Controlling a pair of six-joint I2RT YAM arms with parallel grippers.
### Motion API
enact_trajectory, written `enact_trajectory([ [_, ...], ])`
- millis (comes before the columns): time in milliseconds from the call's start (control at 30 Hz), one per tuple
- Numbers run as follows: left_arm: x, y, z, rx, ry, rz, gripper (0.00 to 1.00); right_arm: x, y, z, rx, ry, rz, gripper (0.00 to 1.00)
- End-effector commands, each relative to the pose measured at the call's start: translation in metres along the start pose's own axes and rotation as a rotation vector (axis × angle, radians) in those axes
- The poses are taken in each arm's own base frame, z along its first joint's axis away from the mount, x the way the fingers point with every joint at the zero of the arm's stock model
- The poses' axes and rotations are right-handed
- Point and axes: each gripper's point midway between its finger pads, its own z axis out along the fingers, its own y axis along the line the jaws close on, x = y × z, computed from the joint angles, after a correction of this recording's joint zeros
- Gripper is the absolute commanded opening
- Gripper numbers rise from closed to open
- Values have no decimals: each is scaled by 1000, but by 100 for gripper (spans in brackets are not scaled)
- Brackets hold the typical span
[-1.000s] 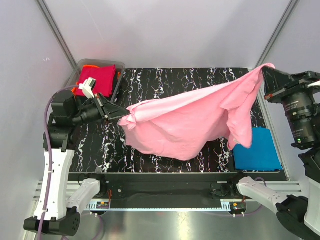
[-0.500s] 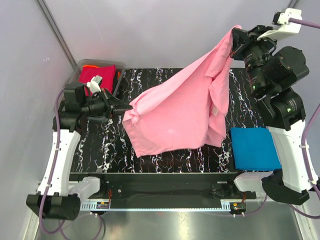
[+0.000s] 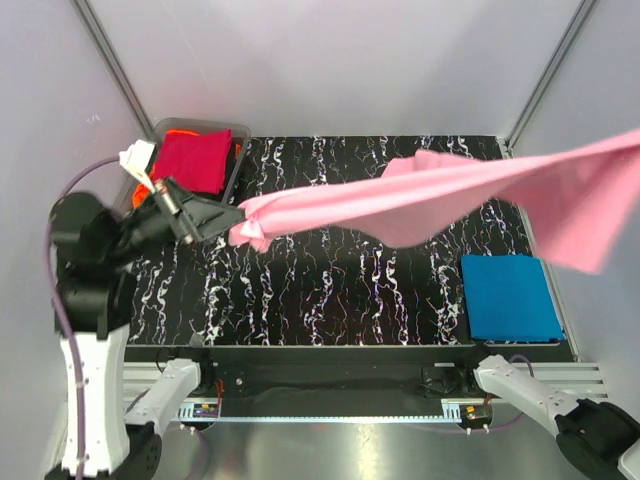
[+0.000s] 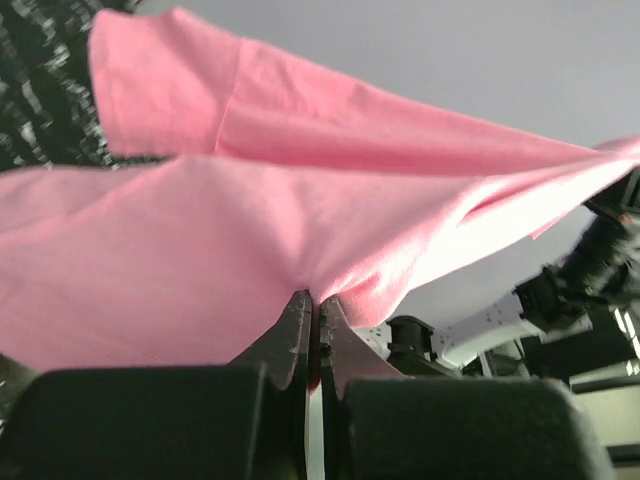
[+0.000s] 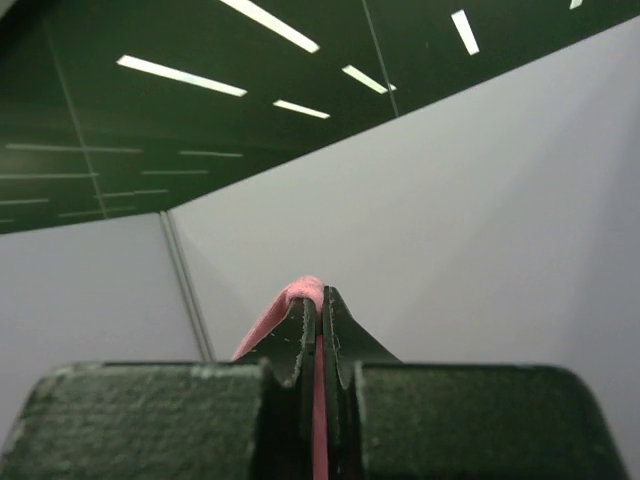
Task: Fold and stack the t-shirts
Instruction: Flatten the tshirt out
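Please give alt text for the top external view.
A pink t-shirt is stretched in the air above a black marbled table, its left end pinched in the left tool. A folded blue t-shirt lies on the table's right side; a crimson t-shirt fills a bin at far left.

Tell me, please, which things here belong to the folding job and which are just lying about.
Job: pink t-shirt, stretched between left gripper and right gripper; folded blue t-shirt; crimson t-shirt; orange cloth beneath it.
Lying about: clear bin holding the crimson one; black marbled table.
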Motion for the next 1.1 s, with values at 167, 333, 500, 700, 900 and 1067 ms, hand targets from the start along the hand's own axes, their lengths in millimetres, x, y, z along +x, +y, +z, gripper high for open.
enact_trajectory([
  [167, 5, -28, -24, 21, -127, 61, 0, -8, 7, 19, 8, -33, 87, 0],
  [333, -16, 11, -14, -88, -229, -12, 0, 53, -11, 60, 112, 65, -38, 0],
  [500, -43, 97, -3, -326, -369, -73, 0, 145, -34, 100, 195, 160, -193, 0],
  [700, -65, 214, 4, -611, -501, -165, 0, 308, -80, 117, 288, 368, -443, 0],
  [900, -54, 341, 38, -781, -410, -244, 0, 464, -136, 119, 311, 558, -581, 0],
  [1067, -54, 413, 69, -841, -308, -264, 0, 540, -184, 117, 352, 653, -583, 0],
])
